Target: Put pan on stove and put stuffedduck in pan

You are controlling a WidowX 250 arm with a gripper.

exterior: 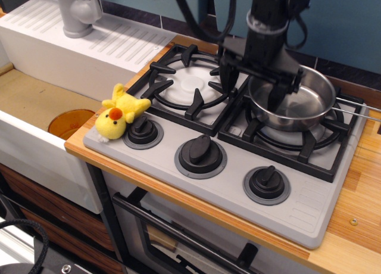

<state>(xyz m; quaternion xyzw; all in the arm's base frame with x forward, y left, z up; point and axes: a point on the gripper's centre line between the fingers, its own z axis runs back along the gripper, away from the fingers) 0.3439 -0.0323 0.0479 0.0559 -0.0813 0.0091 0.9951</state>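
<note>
The shiny steel pan (pixel 309 100) sits on the right burner grate of the grey stove (pixel 238 181), its wire handle (pixel 357 111) pointing right. My gripper (pixel 253 90) is low over the pan's left rim and open. One finger (pixel 228 82) is outside the rim, over the gap between the grates. The other finger (pixel 277 95) reaches down inside the pan. The yellow stuffedduck (pixel 119 114) lies at the stove's front left corner, next to the left knob (pixel 143 131), far from the gripper.
The left burner grate (pixel 184 83) is bare. A white sink (pixel 36 107) with an orange disc (pixel 70 123), a ribbed drainboard and a grey faucet (pixel 77 12) lies to the left. Wooden counter (pixel 363 214) is at the right, an oven door below.
</note>
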